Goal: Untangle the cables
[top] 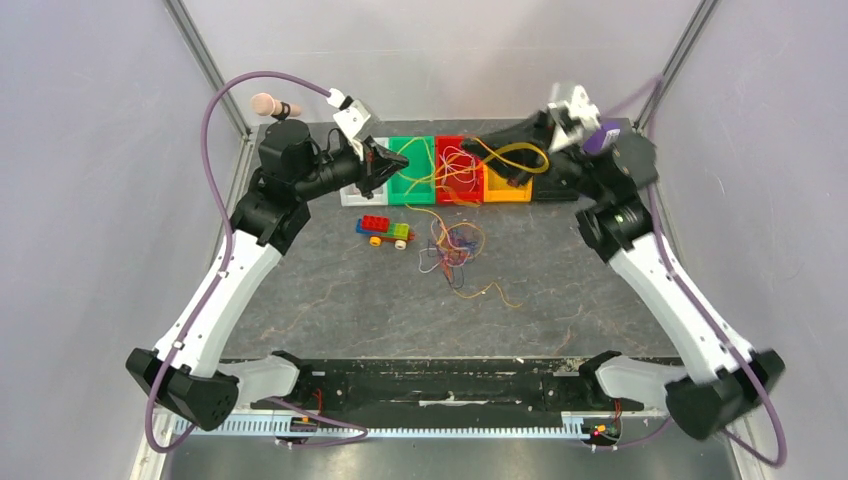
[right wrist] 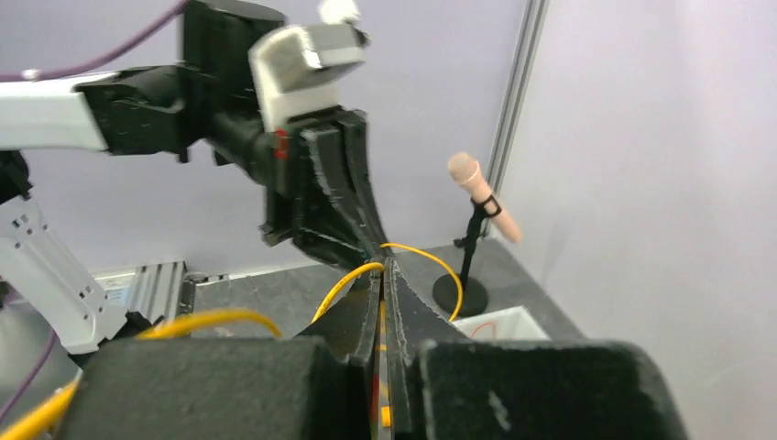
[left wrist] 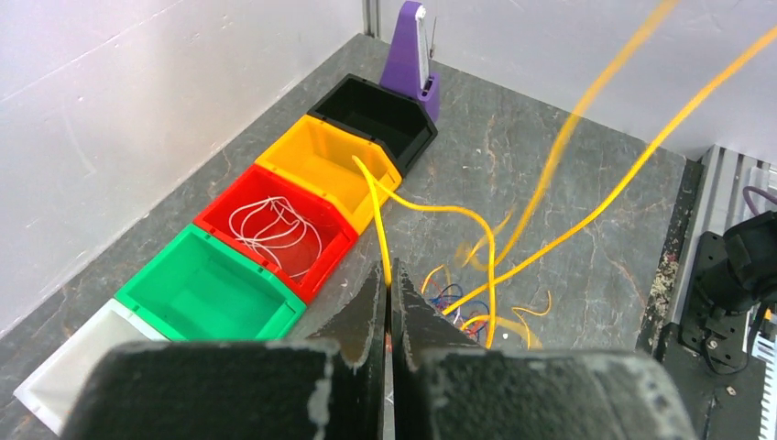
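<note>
Fingers of the left gripper [left wrist: 388,280] are pressed together, and we see a yellow cable [left wrist: 377,220] running in between their tips, so they are gripping it. The right gripper [right wrist: 385,275] also has its fingers closed tight, with the same yellow cable pinched at the tips. The two grippers face each other above the far part of the counter [top: 350,300]. Between them the cable hangs in slack loops, off the surface.

We find the rest of the cables as a loose tangle [top: 455,245] of orange, red, blue and white strands. It lies flat on the counter, just in front of the bins and roughly midway between the left and right edges.

Along the far edge stands a row of open bins, touching side by side: a white bin [left wrist: 73,367], a green bin [left wrist: 211,289], a red bin [left wrist: 325,266], an orange bin [left wrist: 316,156] and a black bin [left wrist: 376,110]. White wires [left wrist: 275,225] lie coiled in the red bin. A purple stand [left wrist: 412,55] sits beyond the black bin near the far right corner.

A small brick toy car [top: 385,230] rests left of the tangle, near the green bin. A microphone [right wrist: 481,194] on a stand is at the far left corner.
</note>
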`<act>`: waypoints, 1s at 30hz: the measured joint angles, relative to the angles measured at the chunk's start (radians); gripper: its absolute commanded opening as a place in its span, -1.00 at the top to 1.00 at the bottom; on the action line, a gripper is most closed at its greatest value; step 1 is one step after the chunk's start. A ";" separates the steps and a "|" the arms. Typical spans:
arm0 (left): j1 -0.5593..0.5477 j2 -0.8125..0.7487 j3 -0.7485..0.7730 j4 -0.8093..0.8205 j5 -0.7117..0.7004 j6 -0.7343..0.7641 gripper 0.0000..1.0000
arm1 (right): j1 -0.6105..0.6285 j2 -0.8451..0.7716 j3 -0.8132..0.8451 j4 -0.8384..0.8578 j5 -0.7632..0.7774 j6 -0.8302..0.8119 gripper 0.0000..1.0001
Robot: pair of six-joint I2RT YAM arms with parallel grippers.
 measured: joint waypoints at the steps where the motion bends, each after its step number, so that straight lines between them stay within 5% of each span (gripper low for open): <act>1: 0.000 -0.003 0.002 0.010 0.000 0.000 0.95 | 0.000 -0.033 -0.004 0.030 0.004 -0.009 1.00; 5: 0.000 -0.023 -0.048 0.042 0.003 -0.003 0.96 | 0.011 -0.155 -0.204 0.069 -0.001 -0.082 1.00; 8: 0.000 -0.027 -0.100 0.037 0.003 -0.003 0.96 | 0.023 -0.082 -0.287 -0.043 -0.006 -0.124 1.00; 13: 0.000 -0.014 -0.090 0.025 0.039 -0.006 0.95 | 0.017 0.005 -0.251 -0.222 0.006 -0.148 1.00; 21: -0.053 0.064 0.047 0.023 0.160 0.008 0.96 | 0.018 -0.106 -0.148 -0.158 -0.043 -0.173 1.00; 25: -0.079 0.105 0.077 0.005 0.221 0.039 0.96 | 0.020 -0.098 -0.148 -0.151 -0.069 -0.187 0.78; 30: -0.118 0.122 0.097 -0.081 0.282 0.125 0.95 | 0.020 -0.082 -0.148 -0.218 -0.055 -0.266 0.77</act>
